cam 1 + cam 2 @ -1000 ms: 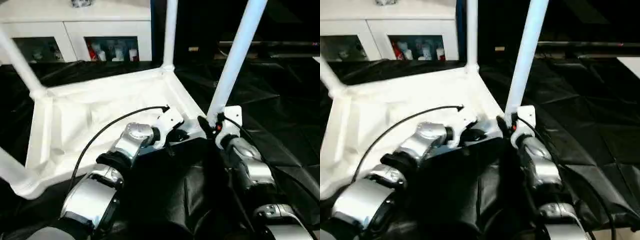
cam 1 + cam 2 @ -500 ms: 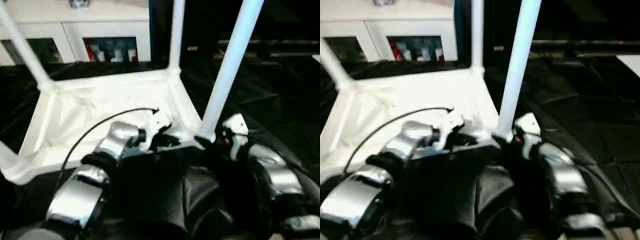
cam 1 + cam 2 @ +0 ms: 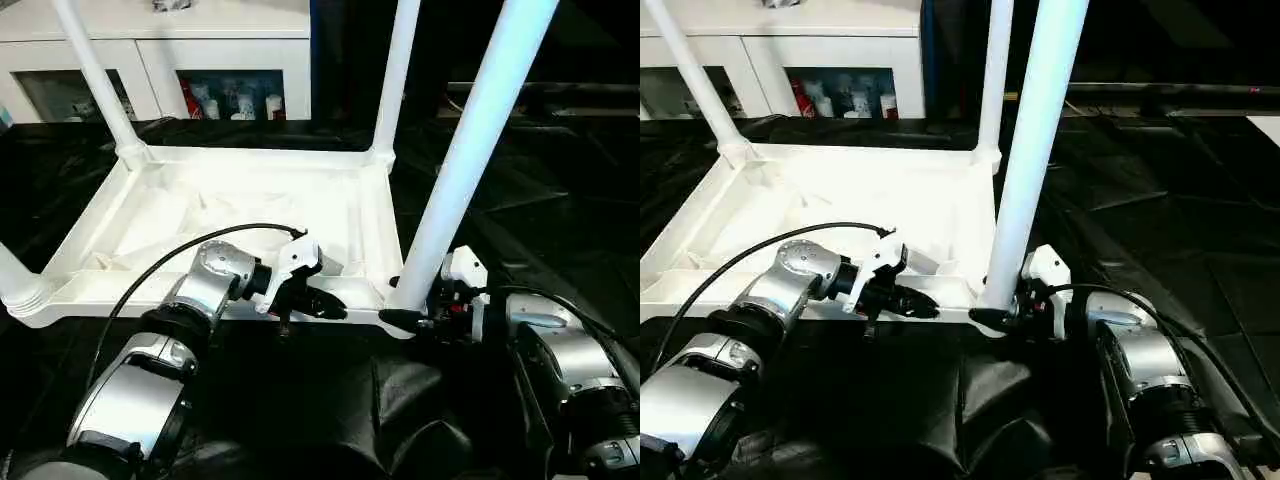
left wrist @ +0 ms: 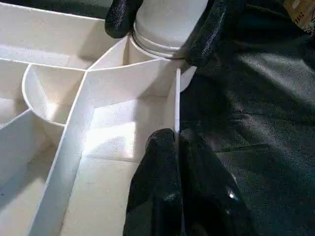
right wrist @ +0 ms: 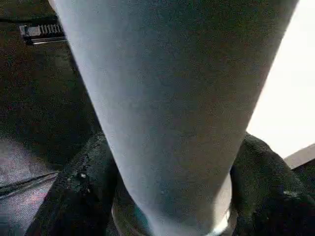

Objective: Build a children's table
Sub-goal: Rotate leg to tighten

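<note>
Left wrist view is showing the left tool (image 4: 177, 147) clenching the tabletop (image 3: 240, 200) rim (upside down on black sheeting (image 3: 560, 230)), while the right tool (image 3: 1012, 318) is straddling the near-right leg (image 3: 470, 150) at its socket; all four legs are standing, so seating this leg firmly is probably coming next.

A tabletop (image 3: 240, 205) is lying upside down on a counter (image 3: 560, 230), one leg standing up from each corner. The left claw (image 3: 318, 303) is pinching its near rim. To the right, the right claw (image 3: 405, 310) is straddling the near-right leg (image 3: 470, 150) at its base. A cabinet (image 3: 200, 50) is standing behind.
</note>
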Controlling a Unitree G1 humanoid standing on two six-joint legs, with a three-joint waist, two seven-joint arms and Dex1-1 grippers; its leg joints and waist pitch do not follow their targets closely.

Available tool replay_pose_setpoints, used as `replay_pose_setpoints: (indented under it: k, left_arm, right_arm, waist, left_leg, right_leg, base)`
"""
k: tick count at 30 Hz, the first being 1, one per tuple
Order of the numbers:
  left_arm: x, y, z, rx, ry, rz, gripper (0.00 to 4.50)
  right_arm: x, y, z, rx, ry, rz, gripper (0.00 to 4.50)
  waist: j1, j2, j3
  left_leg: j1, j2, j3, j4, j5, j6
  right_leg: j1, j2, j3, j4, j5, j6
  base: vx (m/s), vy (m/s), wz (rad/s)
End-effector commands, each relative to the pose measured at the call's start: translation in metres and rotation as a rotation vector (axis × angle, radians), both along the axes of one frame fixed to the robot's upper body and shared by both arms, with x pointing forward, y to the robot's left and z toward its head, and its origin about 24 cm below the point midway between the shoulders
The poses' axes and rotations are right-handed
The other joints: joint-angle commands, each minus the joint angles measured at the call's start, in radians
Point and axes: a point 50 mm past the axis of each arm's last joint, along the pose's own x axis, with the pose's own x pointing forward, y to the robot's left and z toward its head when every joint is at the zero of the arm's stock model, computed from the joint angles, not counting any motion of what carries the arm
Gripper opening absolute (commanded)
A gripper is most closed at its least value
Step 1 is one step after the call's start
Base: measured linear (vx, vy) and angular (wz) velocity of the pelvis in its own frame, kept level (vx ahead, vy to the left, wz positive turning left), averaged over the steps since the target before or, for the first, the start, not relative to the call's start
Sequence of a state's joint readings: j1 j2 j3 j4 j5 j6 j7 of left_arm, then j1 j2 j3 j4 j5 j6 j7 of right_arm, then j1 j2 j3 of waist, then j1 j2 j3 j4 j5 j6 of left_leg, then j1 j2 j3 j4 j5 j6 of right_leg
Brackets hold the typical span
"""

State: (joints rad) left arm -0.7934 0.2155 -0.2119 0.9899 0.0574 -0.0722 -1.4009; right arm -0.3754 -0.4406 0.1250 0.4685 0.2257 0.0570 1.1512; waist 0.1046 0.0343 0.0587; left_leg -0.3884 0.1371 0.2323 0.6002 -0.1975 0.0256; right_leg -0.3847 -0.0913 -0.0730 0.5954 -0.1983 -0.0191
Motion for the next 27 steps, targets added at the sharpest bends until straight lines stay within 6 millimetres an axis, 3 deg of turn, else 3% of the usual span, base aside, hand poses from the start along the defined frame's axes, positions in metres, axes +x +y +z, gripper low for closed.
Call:
replay_pose_setpoints:
  k: [1,6,9,10,11,14,15,19,21,24,27]
  left_arm:
    - [-0.001,-0.007,0.007,-0.059,-0.013,-0.034,0.0]
    - [0.002,-0.013,0.007,-0.068,-0.052,0.024,0.0]
    - [0.01,-0.02,0.005,-0.05,-0.108,0.135,0.0]
    - [0.015,-0.028,0.005,-0.053,-0.139,0.226,0.0]
    - [0.018,-0.033,0.006,-0.06,-0.15,0.268,0.0]
    - [0.021,-0.051,0.007,-0.079,-0.165,0.356,0.0]
    - [0.021,-0.058,0.007,-0.083,-0.167,0.372,0.0]
    - [0.015,-0.081,0.004,-0.086,-0.158,0.367,0.0]
    - [0.012,-0.089,0.004,-0.096,-0.155,0.342,0.0]
    - [0.013,-0.087,0.003,-0.086,-0.162,0.333,0.0]
    - [0.013,-0.083,0.003,-0.077,-0.161,0.322,0.0]
  right_arm:
    - [-0.004,0.007,-0.001,0.021,0.017,0.051,2.78]
    - [-0.002,0.008,-0.005,0.047,0.015,-0.044,2.69]
    - [0.007,0.005,-0.016,0.007,0.032,-0.212,2.69]
    - [0.016,0.002,-0.026,-0.026,0.043,-0.403,2.69]
    - [0.019,0.001,-0.03,-0.034,0.048,-0.502,2.68]
    - [0.028,0.003,-0.038,-0.029,0.06,-0.75,2.67]
    - [0.031,0.006,-0.039,-0.015,0.068,-0.798,2.67]
    - [0.037,0.024,-0.038,0.011,0.082,-0.876,2.67]
    - [0.039,0.04,-0.037,-0.001,0.064,-0.832,2.67]
    - [0.041,0.046,-0.03,0.044,0.013,-0.776,2.67]
    - [0.04,0.047,-0.025,0.093,0.006,-0.731,3.36]
  waist:
    - [0.0,-0.022,-0.067]
    - [0.001,-0.021,-0.067]
    - [-0.008,-0.019,-0.062]
    - [-0.01,-0.021,-0.061]
    - [-0.019,-0.016,-0.059]
    - [-0.035,-0.021,-0.058]
    - [-0.037,-0.017,-0.06]
    - [-0.038,-0.016,-0.062]
    - [-0.042,-0.016,-0.065]
    - [-0.045,-0.018,-0.064]
    - [-0.044,-0.016,-0.063]
  left_leg:
    - [0.028,0.119,-0.06,-0.075,-0.157,0.068]
    - [0.028,0.119,-0.06,-0.074,-0.155,0.075]
    - [0.034,0.119,-0.064,-0.081,-0.218,0.032]
    - [0.033,0.119,-0.065,-0.083,-0.229,0.024]
    - [0.039,0.117,-0.068,-0.086,-0.26,-0.009]
    - [0.039,0.114,-0.072,-0.09,-0.298,-0.046]
    - [0.044,0.112,-0.07,-0.087,-0.299,-0.042]
    - [0.038,0.11,-0.067,-0.085,-0.253,-0.014]
    - [0.032,0.109,-0.066,-0.085,-0.222,0.008]
    - [0.032,0.108,-0.064,-0.082,-0.225,0.024]
    - [0.032,0.11,-0.065,-0.082,-0.231,0.032]
  right_leg:
    - [0.033,-0.106,0.057,-0.06,-0.135,-0.266]
    - [0.032,-0.106,0.057,-0.061,-0.139,-0.264]
    - [0.026,-0.105,0.057,-0.072,-0.224,-0.253]
    - [0.027,-0.106,0.058,-0.074,-0.241,-0.249]
    - [0.019,-0.105,0.058,-0.077,-0.278,-0.246]
    - [0.021,-0.108,0.061,-0.086,-0.321,-0.221]
    - [0.018,-0.108,0.064,-0.088,-0.309,-0.219]
    - [0.025,-0.106,0.064,-0.085,-0.244,-0.221]
    - [0.028,-0.102,0.061,-0.077,-0.188,-0.229]
    - [0.03,-0.104,0.062,-0.078,-0.181,-0.236]
    - [0.031,-0.105,0.062,-0.081,-0.211,-0.229]
  base:
    - [0.0,0.0,0.0]
    - [0.0,0.0,0.0]
    - [0.0,0.0,0.0]
    - [0.0,0.0,0.0]
    - [0.0,0.0,0.0]
    - [0.0,0.0,0.0]
    - [0.0,0.0,0.0]
    - [0.0,0.0,0.0]
    - [0.0,0.0,0.0]
    - [0.0,0.0,0.0]
    - [0.0,0.0,0.0]
